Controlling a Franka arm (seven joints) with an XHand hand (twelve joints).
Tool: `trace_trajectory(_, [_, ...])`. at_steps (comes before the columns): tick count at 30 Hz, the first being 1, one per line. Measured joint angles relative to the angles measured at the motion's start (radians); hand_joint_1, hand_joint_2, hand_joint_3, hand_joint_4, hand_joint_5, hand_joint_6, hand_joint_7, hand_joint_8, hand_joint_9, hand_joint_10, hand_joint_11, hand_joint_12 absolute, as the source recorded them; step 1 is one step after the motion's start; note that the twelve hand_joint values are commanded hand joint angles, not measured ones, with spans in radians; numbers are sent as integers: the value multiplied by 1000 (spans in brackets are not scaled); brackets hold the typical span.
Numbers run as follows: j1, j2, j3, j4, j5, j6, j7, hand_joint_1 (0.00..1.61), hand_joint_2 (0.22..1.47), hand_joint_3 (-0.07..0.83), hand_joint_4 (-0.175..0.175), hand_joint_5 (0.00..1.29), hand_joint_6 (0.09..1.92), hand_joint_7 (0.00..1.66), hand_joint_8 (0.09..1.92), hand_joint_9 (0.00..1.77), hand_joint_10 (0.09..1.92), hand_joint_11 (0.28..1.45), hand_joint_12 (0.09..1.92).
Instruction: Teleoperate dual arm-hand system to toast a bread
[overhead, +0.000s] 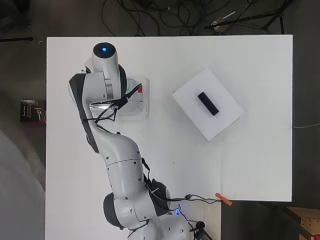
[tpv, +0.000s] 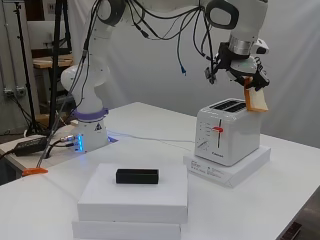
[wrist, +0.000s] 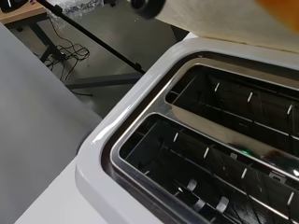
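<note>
Bright even overhead light, soft shadows, glare on toaster rim.

This is a robotics lab: a white bench on a bare floor, loose cables, tripod stands and a grey backdrop curtain.

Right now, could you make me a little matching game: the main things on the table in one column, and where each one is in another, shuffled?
Things:
1. tan slice of bread
2. white two-slot toaster
3. small black rectangular block
4. black and white hand

Places:
A. lying on a stack of white boxes
B. standing on a flat white box
C. held above the toaster
D. gripping the bread

Pairs: 1-C, 2-B, 3-A, 4-D
</note>
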Motion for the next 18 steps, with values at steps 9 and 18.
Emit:
trace_trajectory(9, [-24,-113,-39,-93,-19,6,24,1205,1233,1,-175,662,1246,891,1363,1022,1351,651,1439])
trace_trajectory(18, [-92,43,-48,225,28,-250,28,1183,1275,-1,-175,618,1296,808,1534,969,1465,687,1447])
